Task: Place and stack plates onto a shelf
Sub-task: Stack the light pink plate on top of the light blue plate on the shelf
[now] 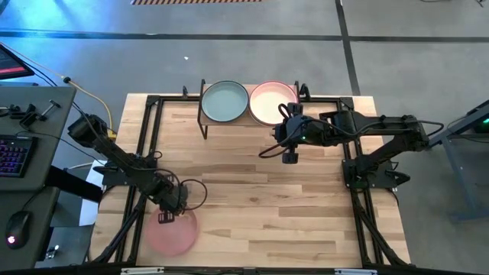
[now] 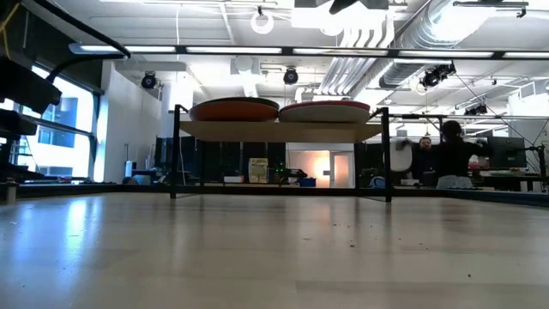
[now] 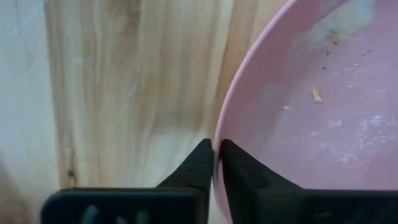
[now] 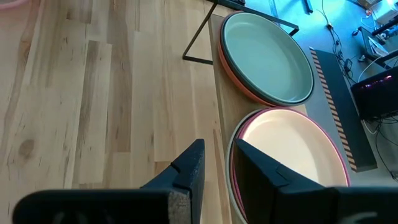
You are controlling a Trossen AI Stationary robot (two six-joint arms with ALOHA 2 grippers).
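A pink plate point(image 1: 172, 231) lies flat on the table near its front left corner. My left gripper point(image 1: 170, 206) points down at the plate's far rim and is shut on it. The shelf point(image 1: 250, 121) stands at the far middle with two stacks on it. One stack is a pale teal plate point(image 4: 267, 59) on a terracotta one. The other is a cream plate point(image 4: 292, 155) on a magenta-rimmed one. My right gripper point(image 1: 290, 153) hangs open in the air in front of the shelf, touching nothing. My left gripper pinches the pink plate's rim point(image 3: 217, 146) at its far side, one finger inside the plate and one outside. The fingers come from above, pointing down. The plate lies on the table.
Black frame rails point(image 1: 145, 145) run along the table's left and right sides. A desk with a keyboard point(image 1: 15, 153) stands off the table's left edge. People sit in the room behind the shelf point(image 2: 450, 159). Bare wood lies between the pink plate and the shelf.
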